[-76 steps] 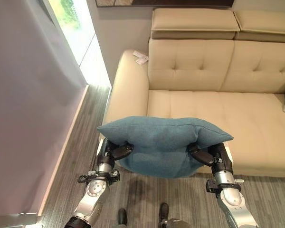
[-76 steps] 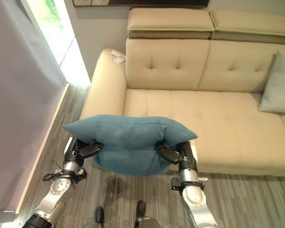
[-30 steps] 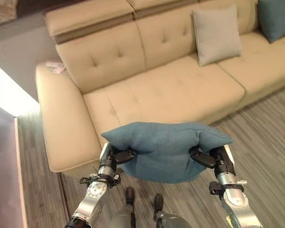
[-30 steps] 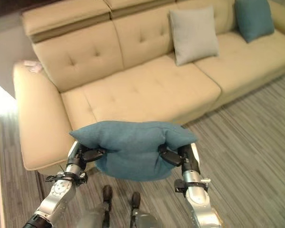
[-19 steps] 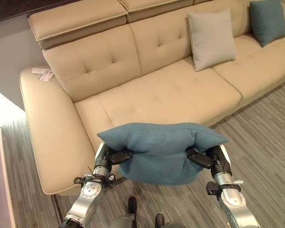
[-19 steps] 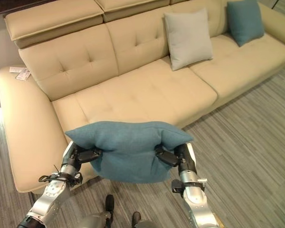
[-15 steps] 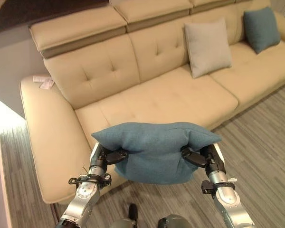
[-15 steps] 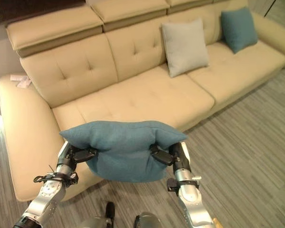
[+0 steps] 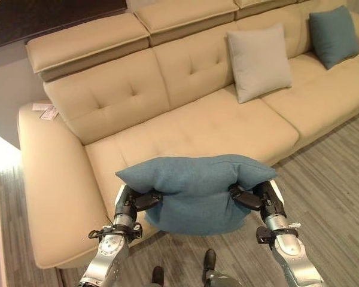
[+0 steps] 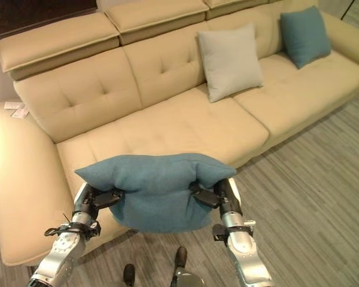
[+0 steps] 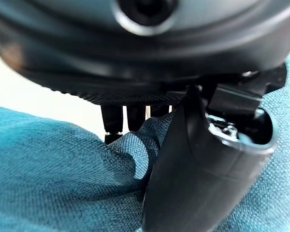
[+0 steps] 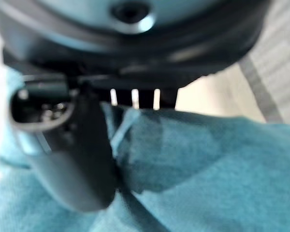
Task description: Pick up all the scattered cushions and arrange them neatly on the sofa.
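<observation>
Fingers (image 9: 145,200) of the left hand (image 9: 133,202) are clenching one end of the teal cushion (image 9: 194,190); the right hand (image 9: 256,197) is clamping the other end, carrying it off the floor just in front of the sofa (image 9: 185,125). Beyond the fingers, a grey cushion (image 9: 258,61) and a second teal cushion (image 9: 334,36) are already leaning on the backrest.

Right eye view: same layout; seat directly past the fingers is lying bare.

Left wrist view: thumb pressing into teal fabric.

Right wrist view: likewise.

Judgement: two placed, this one pending.
</observation>
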{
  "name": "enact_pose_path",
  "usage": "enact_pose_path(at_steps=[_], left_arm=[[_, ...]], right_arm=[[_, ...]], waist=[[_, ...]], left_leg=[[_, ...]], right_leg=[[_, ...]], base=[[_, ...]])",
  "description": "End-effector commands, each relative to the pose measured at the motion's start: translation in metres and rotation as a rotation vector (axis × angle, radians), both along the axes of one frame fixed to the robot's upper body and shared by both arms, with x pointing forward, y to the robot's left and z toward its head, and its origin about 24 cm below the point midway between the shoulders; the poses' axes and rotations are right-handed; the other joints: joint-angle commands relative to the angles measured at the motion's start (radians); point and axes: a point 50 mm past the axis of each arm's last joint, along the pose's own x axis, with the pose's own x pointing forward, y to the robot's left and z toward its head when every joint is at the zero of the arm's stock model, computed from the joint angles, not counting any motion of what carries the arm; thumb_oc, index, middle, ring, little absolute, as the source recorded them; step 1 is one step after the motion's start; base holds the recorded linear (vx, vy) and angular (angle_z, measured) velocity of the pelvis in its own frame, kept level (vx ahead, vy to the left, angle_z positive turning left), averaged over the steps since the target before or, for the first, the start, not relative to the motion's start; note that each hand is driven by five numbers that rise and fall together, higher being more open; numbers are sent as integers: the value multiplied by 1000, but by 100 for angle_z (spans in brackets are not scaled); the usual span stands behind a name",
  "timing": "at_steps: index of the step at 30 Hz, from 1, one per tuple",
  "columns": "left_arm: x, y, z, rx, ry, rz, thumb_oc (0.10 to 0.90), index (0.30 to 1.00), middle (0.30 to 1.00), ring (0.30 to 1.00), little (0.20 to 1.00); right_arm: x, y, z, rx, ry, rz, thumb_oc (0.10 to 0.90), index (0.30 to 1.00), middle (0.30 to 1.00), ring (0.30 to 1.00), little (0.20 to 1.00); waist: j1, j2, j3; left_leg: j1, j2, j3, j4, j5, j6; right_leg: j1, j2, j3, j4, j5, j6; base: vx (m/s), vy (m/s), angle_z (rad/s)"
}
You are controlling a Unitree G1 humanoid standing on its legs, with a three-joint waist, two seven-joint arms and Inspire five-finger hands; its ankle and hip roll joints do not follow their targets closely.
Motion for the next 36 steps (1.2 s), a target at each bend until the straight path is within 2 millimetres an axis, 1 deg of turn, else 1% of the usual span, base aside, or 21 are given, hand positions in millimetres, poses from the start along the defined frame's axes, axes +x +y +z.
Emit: enact_pose_path(at_steps=[1, 2, 4, 7, 9, 10, 11, 12, 14, 16, 21, 22, 23, 24, 25, 26, 27, 28, 31, 33, 36], left_arm=[[25, -38, 71, -88, -383, -210, 400, 300, 300, 300, 300], [26, -38, 71, -88, -384, -211, 400, 300, 300, 300, 300], [27, -42, 75, -92, -397, -221, 400, 300, 300, 300, 300], [28, -44, 75, -93, -396, -228, 400, 300, 300, 300, 300], [28, -45, 73, -89, -388, -238, 400, 300, 300, 300, 300], [28, -46, 73, -86, -390, -241, 400, 300, 300, 300, 300], [29, -46, 73, -82, -390, -243, 400, 300, 300, 300, 300], [30, -47, 75, -73, -399, -248, 400, 300, 300, 300, 300], [31, -49, 79, -72, -416, -246, 400, 300, 300, 300, 300], [30, -47, 78, -70, -410, -238, 400, 300, 300, 300, 300], [28, -42, 77, -55, -403, -230, 400, 300, 300, 300, 300], [29, -38, 80, -44, -414, -226, 400, 300, 300, 300, 300], [30, -38, 81, -44, -415, -226, 400, 300, 300, 300, 300], [29, -35, 81, -38, -418, -219, 400, 300, 300, 300, 300], [29, -34, 82, -38, -419, -214, 400, 300, 300, 300, 300], [29, -34, 82, -38, -419, -213, 400, 300, 300, 300, 300], [28, -31, 82, -32, -420, -208, 400, 300, 300, 300, 300], [28, -29, 82, -30, -423, -203, 400, 300, 300, 300, 300], [27, -28, 81, -37, -420, -200, 400, 300, 300, 300, 300], [26, -28, 79, -37, -408, -202, 400, 300, 300, 300, 300], [27, -31, 78, -48, -407, -202, 400, 300, 300, 300, 300]], right_arm=[[16, 38, 64, 87, -363, 174, 400, 300, 300, 300, 300], [16, 38, 64, 87, -364, 173, 400, 300, 300, 300, 300], [16, 34, 66, 87, -367, 158, 400, 300, 300, 300, 300], [14, 31, 65, 88, -362, 142, 400, 300, 300, 300, 300], [13, 28, 64, 81, -361, 131, 400, 300, 300, 300, 300], [13, 27, 65, 77, -362, 129, 400, 300, 300, 300, 300], [13, 26, 65, 70, -362, 125, 400, 300, 300, 300, 300], [14, 25, 65, 64, -365, 111, 400, 300, 300, 300, 300], [17, 27, 66, 78, -370, 107, 400, 300, 300, 300, 300], [16, 31, 65, 77, -368, 116, 400, 300, 300, 300, 300], [17, 39, 59, 88, -344, 143, 400, 300, 300, 300, 300], [19, 43, 60, 98, -344, 160, 400, 300, 300, 300, 300], [20, 43, 60, 98, -345, 159, 400, 300, 300, 300, 300], [21, 47, 61, 96, -350, 177, 400, 300, 300, 300, 300], [22, 48, 62, 96, -353, 183, 400, 300, 300, 300, 300], [22, 48, 62, 96, -353, 183, 400, 300, 300, 300, 300], [22, 49, 62, 106, -352, 187, 400, 300, 300, 300, 300], [21, 48, 61, 106, -348, 183, 400, 300, 300, 300, 300], [20, 46, 59, 111, -339, 175, 400, 300, 300, 300, 300], [19, 41, 58, 119, -336, 149, 400, 300, 300, 300, 300], [17, 35, 58, 115, -337, 118, 400, 300, 300, 300, 300]], waist=[[8, -42, -83], [4, -38, -84], [6, -44, -62], [9, -48, -58], [8, -51, -63], [9, -47, -65], [11, -39, -72], [18, -22, -77], [33, -12, -85], [36, -11, -104], [51, -41, -128], [63, -56, -129], [64, -55, -131], [63, -56, -122], [61, -51, -121], [61, -51, -121], [58, -36, -112], [55, -31, -110], [46, -25, -104], [30, -26, -97], [-3, -36, -83]], left_leg=[[-95, -59, 26, 336, -136, -25], [-108, -56, 20, 356, -143, -26], [-204, -41, 26, 518, -104, -20], [-252, -51, 33, 510, -120, -5], [-276, -66, 50, 411, -138, 6], [-282, -65, 59, 369, -130, 7], [-290, -65, 77, 280, -82, 6], [-315, -63, 118, 169, -10, -3], [-324, -55, 161, 85, 24, -1], [-292, -64, 146, 73, 36, 11], [-253, -81, 158, 87, -3, 38], [-228, -91, 177, 102, -42, 60], [-231, -90, 178, 101, -39, 60], [-198, -95, 189, 110, -70, 82], [-189, -94, 192, 110, -76, 92], [-189, -95, 194, 111, -77, 94], [-156, -90, 186, 106, -92, 104], [-140, -92, 172, 101, -98, 104], [-117, -97, 149, 95, -105, 101], [-87, -101, 115, 95, -126, 89], [-57, -119, 53, 99, -149, 79]], right_leg=[[12, -38, 20, 63, -92, 39], [10, -35, 15, 63, -92, 38], [46, -26, 7, 45, -118, 9], [71, -21, 4, 32, -132, 6], [89, -24, -4, 17, -143, 13], [95, -20, -6, 14, -148, 14], [105, -12, -13, 7, -156, 17], [133, 9, -19, -4, -174, 20], [169, 28, -19, -3, -200, 21], [184, 28, -13, 9, -218, 25], [197, 0, 12, 81, -246, 39], [177, -30, 10, 184, -238, 72], [173, -29, 11, 184, -236, 71], [118, -65, 6, 315, -186, 109], [95, -75, 1, 366, -145, 124], [92, -77, 3, 371, -147, 126], [38, -92, -13, 469, -103, 144], [13, -94, -12, 486, -102, 135], [-22, -95, -10, 450, -117, 117], [-50, -92, 2, 324, -148, 93], [-84, -47, 111, 208, -121, 94]], base=[[89, -236, 34], [61, -203, 32], [64, -137, 37], [149, -105, 19], [165, -8, 17], [205, 20, 20], [287, 54, 29], [316, 58, 31], [335, 78, 21], [316, 106, -1], [300, 145, -18], [145, 124, -6], [251, 223, -19], [148, 154, -24], [152, 158, -20], [147, 144, -8], [175, 118, 4], [177, 112, 1], [181, 6, 30], [280, -60, 62], [203, -74, 78]])
